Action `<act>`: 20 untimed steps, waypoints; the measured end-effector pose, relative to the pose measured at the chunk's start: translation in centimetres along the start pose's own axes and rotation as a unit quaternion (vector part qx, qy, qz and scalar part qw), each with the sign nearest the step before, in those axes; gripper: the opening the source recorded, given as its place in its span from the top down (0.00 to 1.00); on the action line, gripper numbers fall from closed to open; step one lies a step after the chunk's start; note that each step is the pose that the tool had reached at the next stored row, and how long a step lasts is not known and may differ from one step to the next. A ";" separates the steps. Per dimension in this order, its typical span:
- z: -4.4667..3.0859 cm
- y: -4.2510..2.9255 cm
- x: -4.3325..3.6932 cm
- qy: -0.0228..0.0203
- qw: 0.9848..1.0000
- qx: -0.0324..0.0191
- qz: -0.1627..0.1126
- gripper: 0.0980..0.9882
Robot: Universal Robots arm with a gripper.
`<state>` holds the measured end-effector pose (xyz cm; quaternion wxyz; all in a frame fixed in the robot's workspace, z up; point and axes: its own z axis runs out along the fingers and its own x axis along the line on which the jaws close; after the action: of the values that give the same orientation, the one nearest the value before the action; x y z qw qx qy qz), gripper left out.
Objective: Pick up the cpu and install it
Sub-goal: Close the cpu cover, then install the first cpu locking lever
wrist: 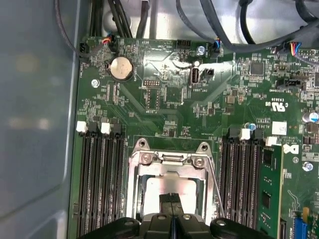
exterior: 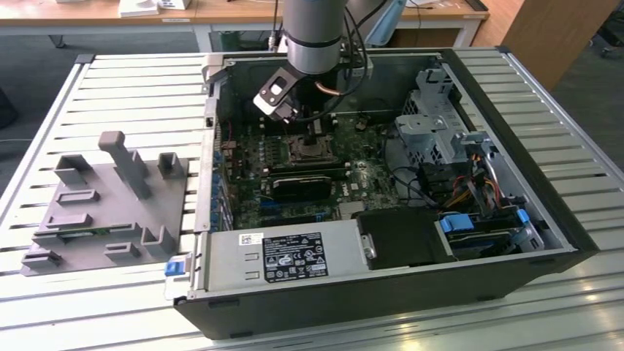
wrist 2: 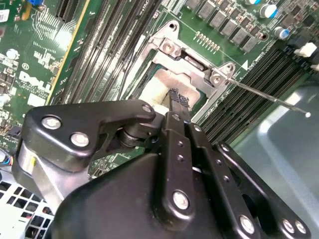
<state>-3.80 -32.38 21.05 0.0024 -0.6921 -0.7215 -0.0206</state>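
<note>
Silvery-grey, the cpu (wrist: 167, 191) is sitting inside the socket frame (wrist: 168, 164) on the motherboard (wrist: 164, 99), and the claw (wrist: 172, 200) is resting its pinched-together fingertips on the chip's top, gripping nothing that I can make out. Judging from this, the seating is going best if the arm is pressing straight down and gently, keeping the chip flat within the frame and clear of the thin lever (wrist 2: 269, 98) beside it.

Memory slots (wrist: 99, 179) and socket frame (wrist: 169, 164) flank tool (wrist: 172, 201).

In the second wrist view the gripper (wrist 2: 175, 102) covers most of the cpu (wrist 2: 158, 90), so only a pale part shows inside the socket frame (wrist 2: 172, 47). In the first wrist view the cpu (wrist: 167, 186) is partly hidden by the fingertips (wrist: 170, 200).
</note>
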 end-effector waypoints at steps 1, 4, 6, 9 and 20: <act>0.00 0.05 0.00 0.000 1.000 0.000 0.000 0.99; 0.00 0.18 -0.01 0.000 1.000 0.000 0.000 0.99; 0.00 0.22 -0.01 0.000 1.000 0.000 0.000 0.99; -0.01 0.25 -0.01 0.000 1.000 0.000 0.000 0.99; -1.13 0.28 0.03 0.000 1.000 0.000 0.000 0.99</act>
<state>-3.55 -32.38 22.19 0.0024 -0.6921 -0.7215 -0.0206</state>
